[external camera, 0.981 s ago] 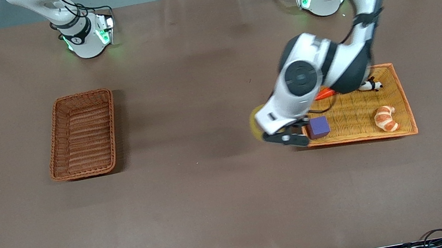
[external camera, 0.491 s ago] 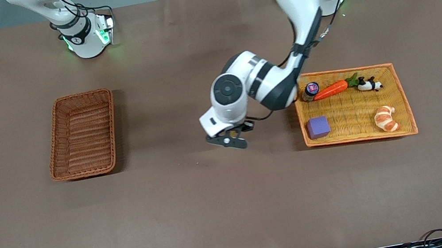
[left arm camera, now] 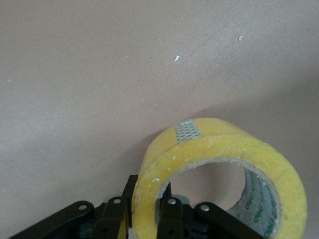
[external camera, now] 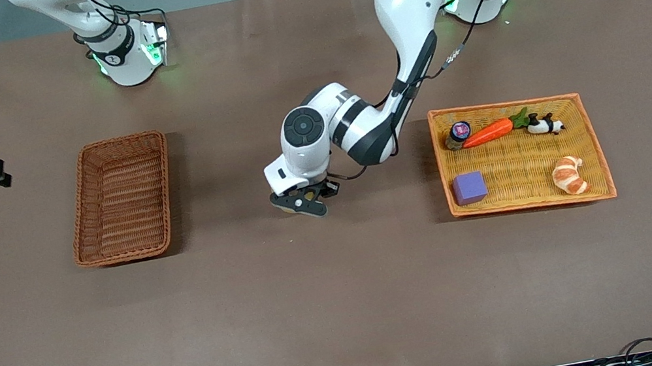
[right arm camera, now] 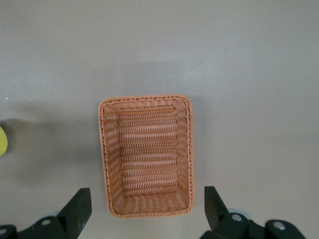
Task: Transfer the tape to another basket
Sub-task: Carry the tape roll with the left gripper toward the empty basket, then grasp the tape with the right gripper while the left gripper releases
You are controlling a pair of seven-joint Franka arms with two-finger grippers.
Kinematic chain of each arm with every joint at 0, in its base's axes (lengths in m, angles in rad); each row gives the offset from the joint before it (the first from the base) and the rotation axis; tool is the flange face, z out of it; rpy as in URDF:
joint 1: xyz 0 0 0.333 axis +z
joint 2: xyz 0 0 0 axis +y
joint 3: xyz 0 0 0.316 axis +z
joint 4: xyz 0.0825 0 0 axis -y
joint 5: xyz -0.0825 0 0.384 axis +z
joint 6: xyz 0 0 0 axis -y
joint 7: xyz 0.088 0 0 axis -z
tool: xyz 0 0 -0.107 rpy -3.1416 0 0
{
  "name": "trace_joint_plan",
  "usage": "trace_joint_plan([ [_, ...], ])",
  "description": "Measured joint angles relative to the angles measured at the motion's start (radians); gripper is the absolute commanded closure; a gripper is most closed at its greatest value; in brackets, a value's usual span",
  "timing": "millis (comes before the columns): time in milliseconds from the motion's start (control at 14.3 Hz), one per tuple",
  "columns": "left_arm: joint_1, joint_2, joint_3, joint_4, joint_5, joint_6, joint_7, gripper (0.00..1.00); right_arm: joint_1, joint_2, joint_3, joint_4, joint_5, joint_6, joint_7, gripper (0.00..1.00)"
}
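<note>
1. Brown cloth covers the big table (external camera: 345,299), and both robot arms stand at its 12 o'clock edge.
2. The tape (left arm camera: 219,164) is a yellow ring with a grey inside. It is up in the air over bare cloth near the middle of the table, between the two baskets.
3. The left gripper (external camera: 300,200) pinches the tape. In the left wrist view its black fingers (left arm camera: 172,219) squeeze the wall of the ring, one inside and one outside.
4. The basket (external camera: 122,197) is dark red-brown and narrow. It sits toward 9 o'clock from the tape, well apart from it, and nothing is in it.
5. The right gripper (right arm camera: 144,211) hangs high over the basket with its fingers spread wide and holding nothing. The right arm is coming down.
6. The orange basket (external camera: 590,139) sits toward 3 o'clock from the tape, well apart.
7. In it are a purple cube (external camera: 470,187), a toy carrot (external camera: 488,132), a small jar (external camera: 458,133), a little panda (external camera: 545,124) and a croissant (external camera: 568,175).
</note>
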Motion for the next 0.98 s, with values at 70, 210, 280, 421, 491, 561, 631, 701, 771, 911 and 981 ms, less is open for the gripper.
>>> trace_joint_plan([
  [70, -0.002, 0.009, -0.001, 0.002, 0.000, 0.008, 0.000, 0.78, 0.002, 0.001, 0.002, -0.031, 0.003, 0.032, 0.000, 0.00],
  [210, -0.012, 0.018, -0.004, 0.004, 0.000, 0.010, 0.000, 0.54, 0.007, 0.003, 0.012, -0.084, 0.007, 0.086, 0.000, 0.00],
  [280, -0.022, 0.023, -0.004, 0.004, 0.000, 0.012, -0.001, 0.48, 0.009, 0.003, 0.023, -0.107, 0.008, 0.107, 0.000, 0.00],
  [421, -0.041, 0.035, -0.003, 0.005, 0.000, 0.034, -0.003, 0.20, 0.011, 0.003, 0.053, -0.154, 0.011, 0.161, 0.000, 0.00],
  [491, -0.045, 0.041, -0.001, 0.005, 0.000, 0.047, -0.003, 0.00, 0.012, 0.004, 0.074, -0.179, 0.013, 0.195, 0.000, 0.00],
  [561, -0.045, 0.045, 0.001, 0.005, 0.000, 0.054, -0.003, 0.00, 0.013, 0.005, 0.095, -0.207, 0.014, 0.231, 0.002, 0.00],
  [631, -0.043, 0.045, 0.004, 0.006, 0.000, 0.056, -0.003, 0.00, 0.014, 0.008, 0.115, -0.233, 0.015, 0.262, 0.007, 0.00],
  [701, -0.040, 0.043, 0.006, 0.012, 0.000, 0.052, -0.002, 0.00, 0.014, 0.016, 0.137, -0.253, 0.016, 0.284, 0.016, 0.00],
  [771, -0.036, 0.037, 0.006, 0.023, 0.000, 0.033, -0.002, 0.00, 0.015, 0.030, 0.162, -0.266, 0.016, 0.304, 0.033, 0.00],
  [911, -0.032, 0.003, 0.006, 0.044, 0.000, -0.022, -0.010, 0.00, 0.017, 0.068, 0.217, -0.275, 0.016, 0.352, 0.087, 0.00],
  [981, -0.031, -0.029, 0.006, 0.051, 0.000, -0.060, -0.039, 0.00, 0.017, 0.087, 0.247, -0.275, 0.017, 0.375, 0.123, 0.00],
])
